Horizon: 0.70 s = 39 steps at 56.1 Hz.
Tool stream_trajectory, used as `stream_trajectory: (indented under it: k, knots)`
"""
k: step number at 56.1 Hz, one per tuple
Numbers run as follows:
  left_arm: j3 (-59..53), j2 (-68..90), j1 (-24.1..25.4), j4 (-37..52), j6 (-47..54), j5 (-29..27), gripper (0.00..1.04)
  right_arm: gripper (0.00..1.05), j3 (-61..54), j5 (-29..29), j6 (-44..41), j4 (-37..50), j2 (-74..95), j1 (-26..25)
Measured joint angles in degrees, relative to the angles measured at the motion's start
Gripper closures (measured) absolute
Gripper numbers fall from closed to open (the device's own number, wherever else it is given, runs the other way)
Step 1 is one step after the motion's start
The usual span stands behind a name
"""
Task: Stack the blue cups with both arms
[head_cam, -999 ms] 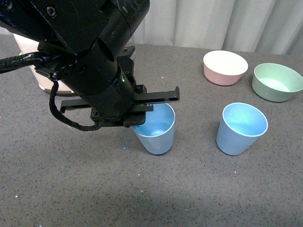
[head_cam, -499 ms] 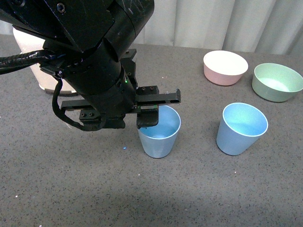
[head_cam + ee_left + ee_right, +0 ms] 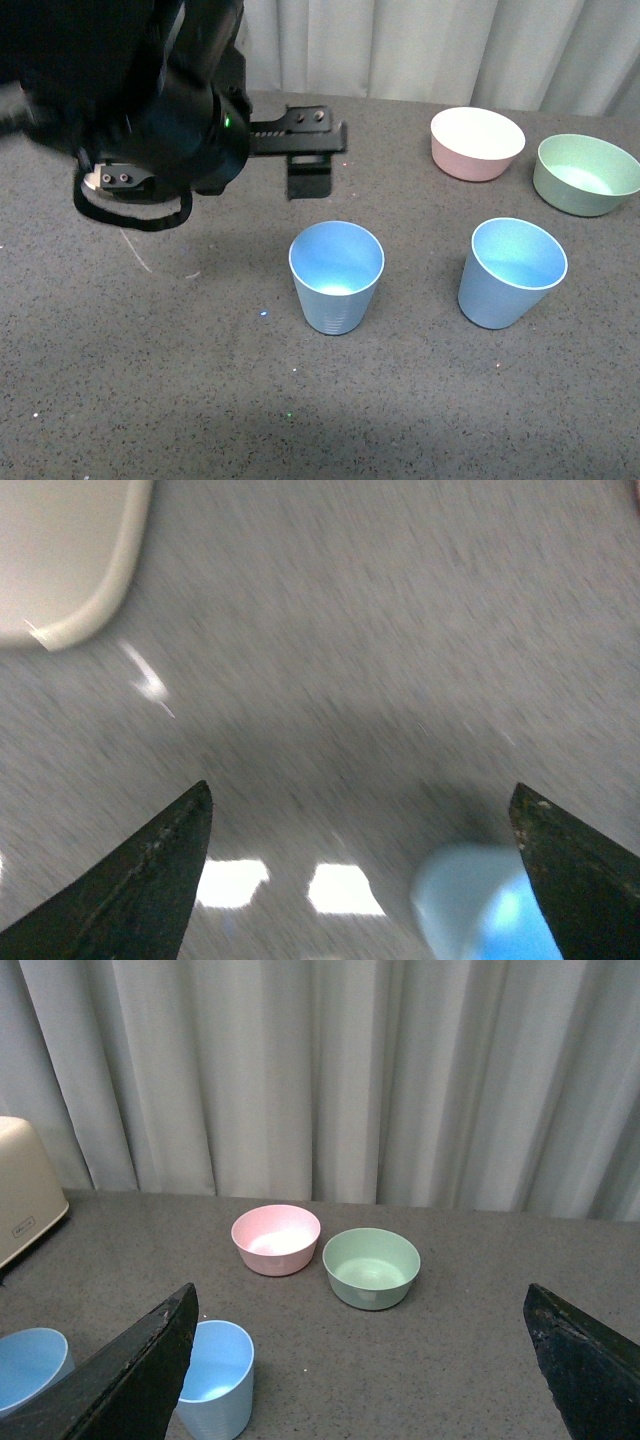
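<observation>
Nearest the robot, the table (image 3: 200, 410) is a bare stretch of dark grey, finely speckled surface running the full width of the front view. Just beyond it stand the two blue cups, both upright with mouths up. The left blue cup (image 3: 336, 277) is near the middle and the right blue cup (image 3: 511, 272) is well apart from it, with an open lane of table between them. Each is a smooth, light blue plastic tumbler tapering to a narrower base under a thin pale rim. Faint ribbing shows low on the left one. Each has free table all round it.

Above and behind the left blue cup hangs the left gripper (image 3: 360, 788), apart from the cup. Its jaws are spread wide with nothing between them. Its blurred wrist view shows grey table in the gap and the cup beside one black pointed finger (image 3: 565, 870). The arm behind it fills the upper left of the front view as a bulky black mass.

The right gripper (image 3: 359, 1290) is likewise spread wide and empty, well back from both cups.

Farther back on the right sit the pink bowl (image 3: 477, 142) and the green bowl (image 3: 585, 174), matte and rounded, with a narrow gap between them. A cream appliance (image 3: 25, 1200) with rounded corners stands at the far left. A pale pleated curtain (image 3: 450, 45) closes the table's far edge.
</observation>
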Motion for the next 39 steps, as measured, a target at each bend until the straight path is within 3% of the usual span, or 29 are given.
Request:
stream_trajectory:
  k: [3,9,14,19,28,39]
  knots:
    - [-6.8,-0.4,0.6,13.0,5.5,-3.8,0.29,0.1,0.0,0.0,0.0,0.0,0.0,0.0]
    - [-19.7,-3.2,3.5,41.2,12.0,-3.5,0.45,0.1,0.0,0.2,0.0,0.0,0.0,0.0]
    - [-25.4,-9.6,6.1,54.3,14.8,-1.8,0.59,0.1,0.0,0.2,0.0,0.0,0.0,0.0]
    - [-29.7,-15.8,8.5,56.8,15.9,-0.2,0.73,0.1,0.0,0.0,0.0,0.0,0.0,0.0]
    - [-37.3,-25.2,12.2,51.9,16.6,3.8,1.01,0.1,0.0,0.0,0.0,0.0,0.0,0.0]
    - [-43.3,-35.0,15.8,48.6,17.1,7.4,1.01,0.1,0.0,0.0,0.0,0.0,0.0,0.0]
